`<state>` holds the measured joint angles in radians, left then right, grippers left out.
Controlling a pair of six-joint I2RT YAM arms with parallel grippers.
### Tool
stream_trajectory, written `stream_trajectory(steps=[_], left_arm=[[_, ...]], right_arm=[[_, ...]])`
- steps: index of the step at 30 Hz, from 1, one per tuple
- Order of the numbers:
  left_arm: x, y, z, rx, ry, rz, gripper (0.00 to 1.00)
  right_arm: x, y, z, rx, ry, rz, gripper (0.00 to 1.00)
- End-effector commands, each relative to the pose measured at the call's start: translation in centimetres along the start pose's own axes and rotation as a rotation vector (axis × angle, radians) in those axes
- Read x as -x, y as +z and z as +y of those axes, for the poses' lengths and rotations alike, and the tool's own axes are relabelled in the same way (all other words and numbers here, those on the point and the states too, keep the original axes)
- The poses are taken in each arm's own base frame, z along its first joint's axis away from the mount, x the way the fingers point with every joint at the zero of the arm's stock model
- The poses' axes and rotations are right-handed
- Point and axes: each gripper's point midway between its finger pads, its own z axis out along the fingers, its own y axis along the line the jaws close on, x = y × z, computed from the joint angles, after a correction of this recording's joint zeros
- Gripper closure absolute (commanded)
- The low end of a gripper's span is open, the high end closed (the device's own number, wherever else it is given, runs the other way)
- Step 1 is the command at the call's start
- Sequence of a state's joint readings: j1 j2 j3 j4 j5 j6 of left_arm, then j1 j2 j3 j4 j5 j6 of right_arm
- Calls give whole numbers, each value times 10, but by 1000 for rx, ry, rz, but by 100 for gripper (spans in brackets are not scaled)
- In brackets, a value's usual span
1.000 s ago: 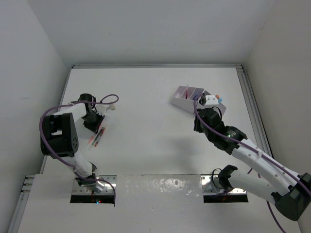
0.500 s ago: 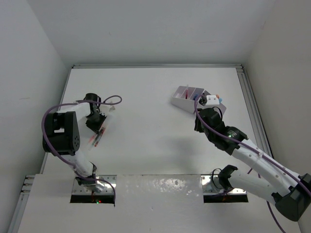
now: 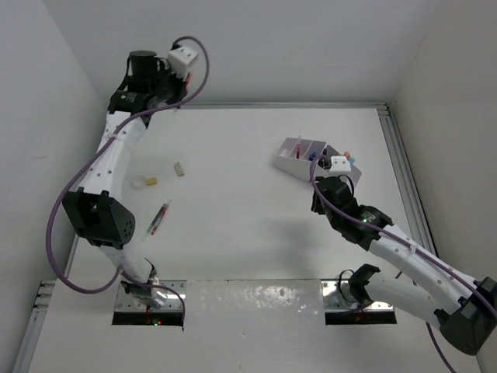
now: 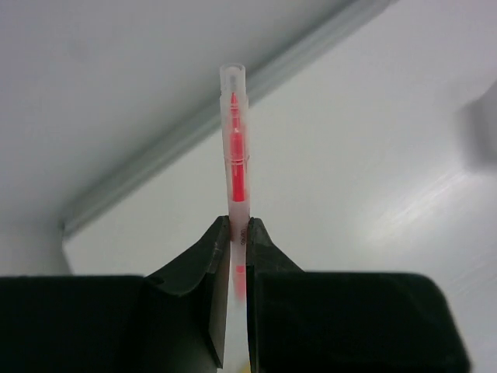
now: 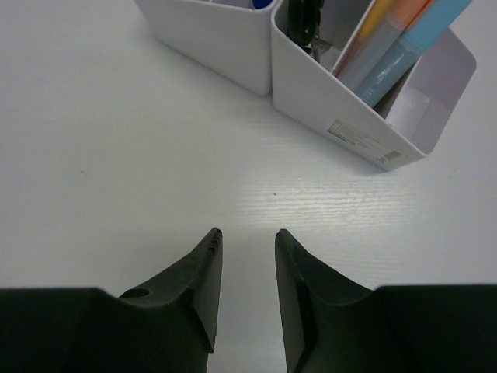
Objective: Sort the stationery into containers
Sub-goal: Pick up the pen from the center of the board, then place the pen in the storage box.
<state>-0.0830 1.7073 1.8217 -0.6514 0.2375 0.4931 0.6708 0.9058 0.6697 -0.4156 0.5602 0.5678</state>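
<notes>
A thin pen [image 4: 235, 155] with a clear barrel and red core stands upright in my left gripper [image 4: 239, 225], which is shut on it. That arm is raised high over the table's back left corner [image 3: 155, 92]. The white containers [image 3: 304, 158] sit at the back right. In the right wrist view one compartment [image 5: 326, 101] holds an orange marker [image 5: 388, 23] and a blue marker [image 5: 419, 35], and another holds black-handled scissors [image 5: 303, 23]. My right gripper [image 5: 247, 233] hovers open and empty just in front of the containers. Another red pen [image 3: 159, 217] lies on the table at the left.
A small grey eraser [image 3: 179, 169], a yellowish eraser [image 3: 151, 182] and a small round pale item [image 3: 139, 183] lie on the left part of the table. A metal rail [image 3: 400, 167] runs along the right edge. White walls close in the table on three sides.
My left arm has lifted from the table's left side up toward the back left corner, carrying the pen. The small erasers it had covered now show. The right arm has barely moved.
</notes>
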Motion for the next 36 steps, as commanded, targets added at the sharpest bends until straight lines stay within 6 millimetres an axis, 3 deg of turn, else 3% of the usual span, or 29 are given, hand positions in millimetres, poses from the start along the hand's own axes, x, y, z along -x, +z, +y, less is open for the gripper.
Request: stream_trajectory(steps=[1, 2, 3, 5, 6, 8, 9, 12, 15, 20, 24, 36], left_arm=[[109, 13, -69, -158, 14, -326, 100], [116, 28, -86, -205, -5, -348, 100], [144, 29, -115, -289, -41, -441, 100], [157, 47, -146, -377, -69, -497, 100], [175, 49, -174, -436, -68, -565, 100], [176, 73, -202, -477, -75, -567, 100], [190, 80, -221, -498, -75, -620, 100], [195, 89, -256, -570, -102, -655, 100], [179, 116, -286, -634, -160, -627, 100], [166, 127, -332, -742, -225, -589, 100], [146, 138, -356, -791, -266, -524, 100], [90, 175, -367, -741, -204, -465, 100]], right_arm=[[7, 0, -9, -37, 69, -56, 67], [4, 0, -12, -48, 74, -56, 67], [4, -2, -16, -55, 86, -62, 67], [1, -4, -20, -65, 91, -62, 67], [-1, -7, -23, -67, 97, -61, 67], [-4, -9, -27, -83, 102, -59, 67], [-8, -11, -30, -93, 105, -47, 67], [-13, -14, -37, -118, 120, -34, 67], [-15, -18, -41, -128, 148, -43, 67], [-17, -24, -51, -157, 145, -43, 67], [-15, -27, -56, -181, 131, -38, 67], [-8, -33, -60, -192, 111, -48, 67]])
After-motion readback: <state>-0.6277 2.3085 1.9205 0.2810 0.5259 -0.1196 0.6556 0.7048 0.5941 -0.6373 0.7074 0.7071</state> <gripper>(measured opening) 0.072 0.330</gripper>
